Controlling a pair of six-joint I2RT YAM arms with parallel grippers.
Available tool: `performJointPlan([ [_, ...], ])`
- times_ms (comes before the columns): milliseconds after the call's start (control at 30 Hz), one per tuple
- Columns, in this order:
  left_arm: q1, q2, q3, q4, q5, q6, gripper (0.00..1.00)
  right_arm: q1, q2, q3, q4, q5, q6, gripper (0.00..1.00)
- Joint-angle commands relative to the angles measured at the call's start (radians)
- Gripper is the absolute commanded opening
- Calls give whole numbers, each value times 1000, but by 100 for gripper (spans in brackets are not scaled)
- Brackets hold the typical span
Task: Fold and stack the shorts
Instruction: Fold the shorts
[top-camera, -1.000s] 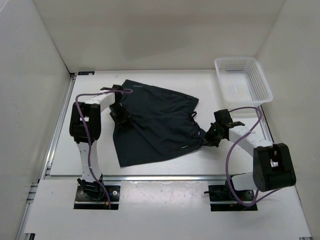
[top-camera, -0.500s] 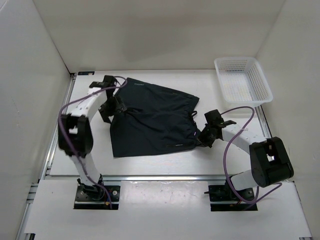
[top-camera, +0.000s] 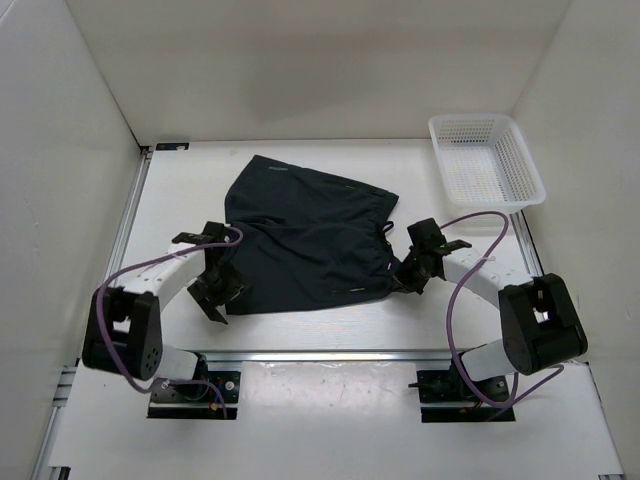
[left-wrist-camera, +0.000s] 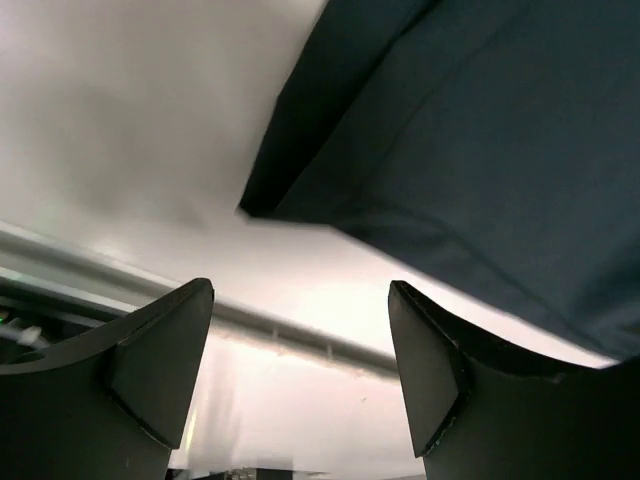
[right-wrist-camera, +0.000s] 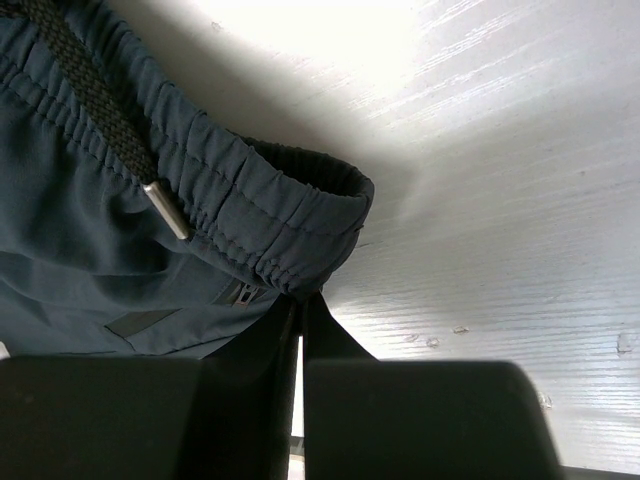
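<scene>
- Left claw (left-wrist-camera: 300, 292): open, nothing between the fingers (left-wrist-camera: 160, 350). It has dropped back from the far-left edge of the shorts (top-camera: 305, 235) to hover just off their near-left corner (left-wrist-camera: 262, 205).
- Right claw (right-wrist-camera: 300, 312): closed, and I read it as pinching the waistband (right-wrist-camera: 260, 210) edge beside the drawstring (right-wrist-camera: 90, 110). It's barely moved in the last half second.
- Shorts: spread mid-table (top-camera: 180, 200), one layer, waistband to my right, legs to the left. The left side now lies flatter than a second ago.
- My read: smoothing done, no fold made yet. The left claw looks lined up to take that corner next.
- Basket (top-camera: 525, 160) is well apart at far right.
</scene>
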Motion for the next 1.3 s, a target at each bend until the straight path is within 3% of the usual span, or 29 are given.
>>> performJointPlan([
  [0,-16,62,-14,122,30,-54,82,5,-8,38,-8,16,-8,0],
  [167,-25,173,46,145,-65,-63,76,5,-18,29,-8,16,-17,0],
  [267,-25,237,72,145,-85,-63,62,5,-40,19,-17,29,-17,0],
  [300,-25,249,72,145,-85,-54,53,5,-41,19,-29,42,-26,0],
  [333,-25,249,72,145,-85,-54,29,5,-41,19,-29,42,-27,0],
  [367,-25,249,83,145,-85,-54,17,5,-51,19,-38,52,-40,0],
  [400,-25,236,83,145,-85,-54,10,5,-62,19,-49,63,-40,0],
  [700,-25,-94,198,-79,-193,-63,10,27,-244,-64,-173,94,-106,0],
  [1000,-25,-271,293,-209,-220,-83,10,74,-551,-64,-406,138,-77,0],
  [1133,-25,-199,460,-209,-275,-42,10,74,-619,18,-469,175,-91,0],
  [1267,-25,19,773,-200,-338,41,10,74,-498,157,-470,243,-135,0],
])
